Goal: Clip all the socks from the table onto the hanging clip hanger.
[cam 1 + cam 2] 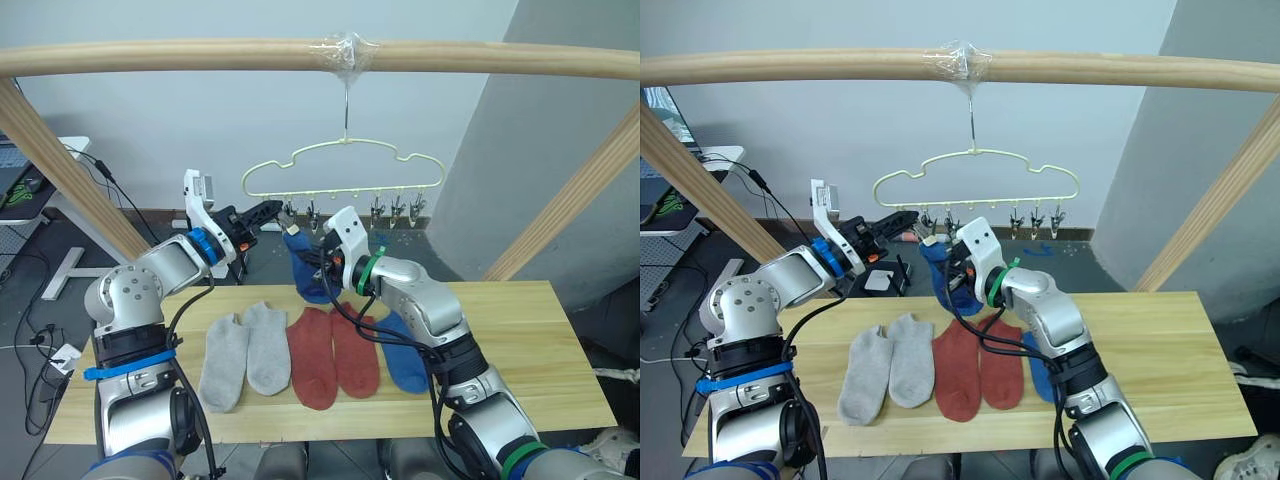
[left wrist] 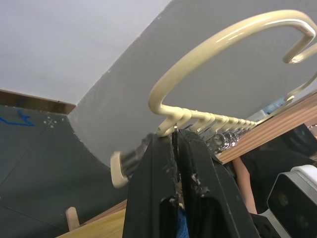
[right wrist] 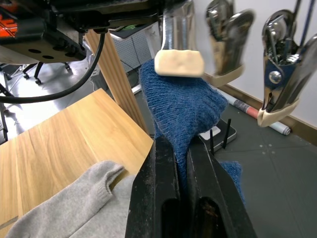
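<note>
The right gripper [image 1: 318, 252] is clenching a blue sock [image 3: 184, 106] between its two black fingers, holding it up just under the clip hanger [image 1: 345, 170]. The sock is a soft, fuzzy knit, and its cuff is reaching up beside the leftmost clip [image 3: 179, 44], a shiny metal clip with a cream rubber tip. The rest of the sock is drooping below the hanger.

The left gripper [image 1: 268, 210] is closing its black fingers on that same leftmost clip at the hanger's left end; the fingers are pressing tight on it with no gap.

The clip hanger is thin cream-coloured wire with a wavy, cloud-like top and a row of small metal clips along its lower bar. Its hook is hanging from a round wooden pole [image 1: 200, 55], where clear tape is wrapping the joint.

Below the hanger, the table [image 1: 540, 340] is a long plank of pale wood with visible grain. Five socks are lying flat on it, side by side: two light grey socks [image 1: 245, 352], two rust red socks [image 1: 333, 356] directly under the hanger, and a second blue sock [image 1: 405, 365] partly hidden by the right arm.
</note>
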Robot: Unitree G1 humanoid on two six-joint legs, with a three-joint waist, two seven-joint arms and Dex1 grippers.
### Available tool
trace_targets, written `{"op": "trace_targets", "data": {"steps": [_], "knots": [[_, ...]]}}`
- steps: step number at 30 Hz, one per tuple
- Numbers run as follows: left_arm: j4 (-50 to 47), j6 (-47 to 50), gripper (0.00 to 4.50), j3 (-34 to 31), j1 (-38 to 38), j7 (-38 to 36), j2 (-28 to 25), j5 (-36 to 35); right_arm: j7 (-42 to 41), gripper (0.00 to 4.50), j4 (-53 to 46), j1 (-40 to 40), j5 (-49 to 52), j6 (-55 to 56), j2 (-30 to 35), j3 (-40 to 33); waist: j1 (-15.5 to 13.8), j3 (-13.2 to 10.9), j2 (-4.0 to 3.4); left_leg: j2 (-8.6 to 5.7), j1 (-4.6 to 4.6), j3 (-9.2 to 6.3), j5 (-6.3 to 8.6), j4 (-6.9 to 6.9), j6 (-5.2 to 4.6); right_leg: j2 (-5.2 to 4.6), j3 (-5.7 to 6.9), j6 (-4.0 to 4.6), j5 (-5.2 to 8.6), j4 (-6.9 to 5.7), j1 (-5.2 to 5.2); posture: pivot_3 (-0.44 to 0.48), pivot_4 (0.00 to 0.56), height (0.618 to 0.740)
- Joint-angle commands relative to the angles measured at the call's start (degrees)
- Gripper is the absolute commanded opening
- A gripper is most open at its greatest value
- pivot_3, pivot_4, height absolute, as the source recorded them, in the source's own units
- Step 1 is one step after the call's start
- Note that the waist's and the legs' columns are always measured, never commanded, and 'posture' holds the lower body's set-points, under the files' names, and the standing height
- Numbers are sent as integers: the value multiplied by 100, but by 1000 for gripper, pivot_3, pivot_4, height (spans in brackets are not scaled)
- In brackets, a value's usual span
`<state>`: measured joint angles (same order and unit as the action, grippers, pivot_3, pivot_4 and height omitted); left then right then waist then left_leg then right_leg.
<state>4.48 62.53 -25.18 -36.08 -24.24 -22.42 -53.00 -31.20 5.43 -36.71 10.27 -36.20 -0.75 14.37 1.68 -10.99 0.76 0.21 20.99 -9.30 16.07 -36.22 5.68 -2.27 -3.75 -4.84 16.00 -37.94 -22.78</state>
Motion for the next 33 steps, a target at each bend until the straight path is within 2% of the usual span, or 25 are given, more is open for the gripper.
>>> {"op": "trace_targets", "data": {"steps": [1,8,18,21,28,33], "knots": [[-373,-33,0,-19,-52,-68,-18,-254,-18,44,-51,-64,60,144,-55,-9,-1,0,0,0,4,0,0,1,1,0,0,0,0,0,-5,78,172,740],[-552,-24,0,100,136,-134,-48,-242,41,44,-17,-245,152,130,-105,-196,5,1,1,1,52,-1,-16,2,26,0,-1,5,-3,-12,-62,80,170,740],[-574,-147,0,206,189,-206,-122,-216,30,44,-285,-211,182,-39,-203,-117,4,1,1,1,64,-2,-20,2,30,1,1,20,-12,-10,-72,79,177,740],[-563,-204,755,151,189,-207,-126,-235,32,0,-268,-224,176,-40,-208,-127,4,1,1,1,66,-2,-20,2,30,1,1,20,-12,-10,-73,79,178,740],[-541,-198,2951,84,161,-196,-190,-305,-7,0,-262,-198,175,-58,-214,-76,13,1,1,2,65,-2,-21,2,31,1,1,20,-12,-14,-73,83,178,740],[-656,-81,4361,-159,301,-167,-555,-405,33,0,-173,-182,198,-100,-354,-16,32,0,1,3,65,-2,-22,2,31,2,2,20,-12,-14,-75,88,180,740]]}}
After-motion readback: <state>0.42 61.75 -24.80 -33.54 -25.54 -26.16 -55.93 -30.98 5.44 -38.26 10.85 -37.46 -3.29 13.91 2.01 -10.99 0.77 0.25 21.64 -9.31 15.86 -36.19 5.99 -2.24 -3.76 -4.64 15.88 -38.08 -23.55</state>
